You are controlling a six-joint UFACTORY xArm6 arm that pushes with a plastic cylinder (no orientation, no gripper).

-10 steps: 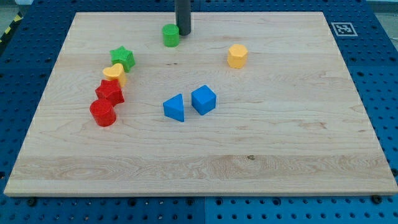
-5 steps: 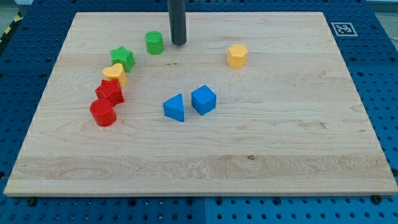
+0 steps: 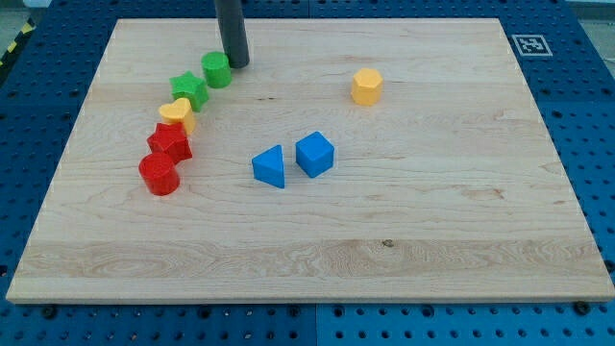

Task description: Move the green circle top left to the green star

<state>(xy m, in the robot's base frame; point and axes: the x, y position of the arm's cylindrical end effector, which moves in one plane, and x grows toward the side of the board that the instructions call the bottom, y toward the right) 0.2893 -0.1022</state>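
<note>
Camera view
- Writing and marks: a black-and-white square marker (image 3: 528,44) sits at the counter's (image 3: 432,240) corner, far toward the view's right of my tip; no readable letters or brand.
- Tool: a plain dark rod with nothing to open or close; my tip (image 3: 234,63) stands on the counter near the view's top.
- Green circle (image 3: 216,69): touching or just beside my tip, on its view-left side.
- Green star (image 3: 189,90): down and toward the view's left of my tip, right against the green circle, whether touching I cannot tell.
- Yellow block (image 3: 177,112), rounded: beyond the star, further down-left of my tip.
- Red star-like block (image 3: 169,142) and red cylinder (image 3: 159,174): continuing that same curved line toward the view's bottom.
- Yellow hexagon-like block (image 3: 366,86): well apart, toward the view's right of my tip.
- Blue triangle-like block (image 3: 270,165) and blue block (image 3: 314,154): side by side, below my tip toward the view's bottom.
- Surround: blue perforated board (image 3: 596,115) around the counter.
</note>
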